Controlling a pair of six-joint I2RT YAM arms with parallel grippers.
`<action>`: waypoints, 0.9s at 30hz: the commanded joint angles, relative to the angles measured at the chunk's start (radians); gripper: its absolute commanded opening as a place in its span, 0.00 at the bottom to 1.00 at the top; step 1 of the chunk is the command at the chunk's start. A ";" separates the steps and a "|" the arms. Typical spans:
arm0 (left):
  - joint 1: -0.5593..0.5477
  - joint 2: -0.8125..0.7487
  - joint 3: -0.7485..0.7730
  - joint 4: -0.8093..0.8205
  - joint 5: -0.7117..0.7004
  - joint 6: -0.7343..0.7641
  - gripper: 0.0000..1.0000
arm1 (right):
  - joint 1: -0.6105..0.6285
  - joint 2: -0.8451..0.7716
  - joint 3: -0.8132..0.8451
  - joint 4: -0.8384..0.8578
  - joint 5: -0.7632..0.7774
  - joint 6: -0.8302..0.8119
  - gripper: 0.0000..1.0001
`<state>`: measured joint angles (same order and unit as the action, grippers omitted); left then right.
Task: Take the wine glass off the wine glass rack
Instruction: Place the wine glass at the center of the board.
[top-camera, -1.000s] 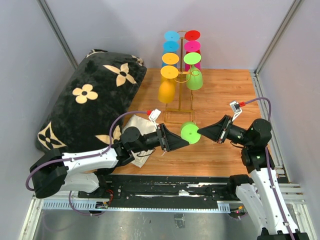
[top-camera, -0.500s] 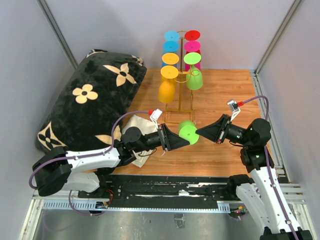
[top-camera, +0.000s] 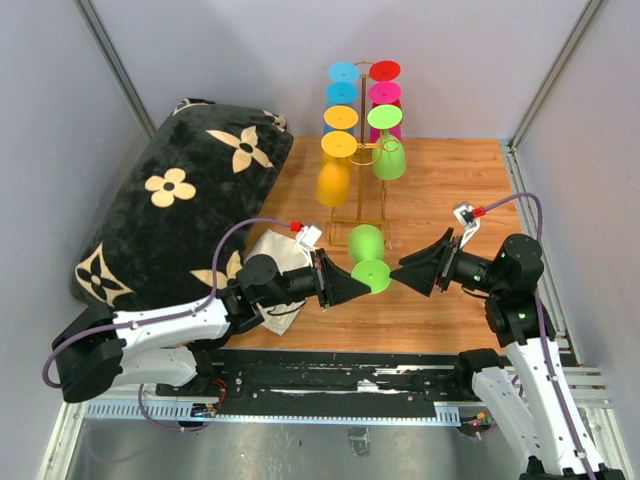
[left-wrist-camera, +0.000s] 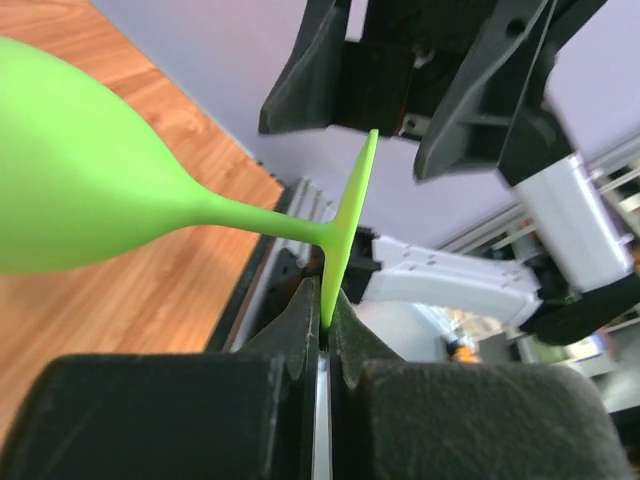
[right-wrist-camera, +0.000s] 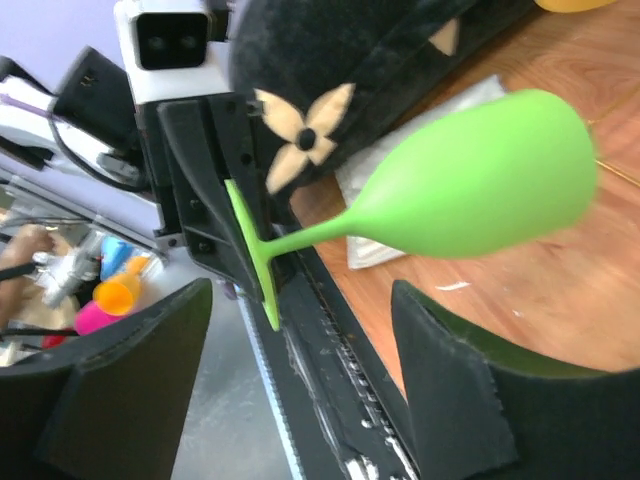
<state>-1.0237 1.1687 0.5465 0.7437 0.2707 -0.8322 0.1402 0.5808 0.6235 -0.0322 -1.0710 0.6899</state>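
The left jaws are clamped on the foot rim of the green wine glass (top-camera: 366, 245), just near of the wine glass rack (top-camera: 358, 205); the right jaws stand apart (straddling the foot's other edge, contact unclear).

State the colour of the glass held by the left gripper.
Lime green; the wine glass shows clearest in the right wrist view.

top: overhead, far | wrists: close, facing each other | shared: wine glass (top-camera: 366, 245)

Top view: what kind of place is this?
Probably a robot test booth: grey walls box in a wooden table, with a left arm and right arm on a metal rail.
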 joint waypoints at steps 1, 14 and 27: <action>-0.005 -0.105 -0.028 -0.204 0.042 0.295 0.00 | 0.013 -0.030 0.108 -0.304 0.230 -0.233 0.78; -0.006 -0.499 -0.193 -0.532 0.340 0.840 0.00 | 0.013 -0.115 0.097 -0.452 0.811 -0.225 0.96; -0.006 -0.436 -0.044 -0.916 0.403 1.237 0.00 | 0.013 0.072 0.004 -0.024 0.054 -0.016 0.92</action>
<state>-1.0241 0.7418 0.4843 -0.0917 0.6392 0.2264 0.1402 0.5884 0.6228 -0.1616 -0.7658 0.6029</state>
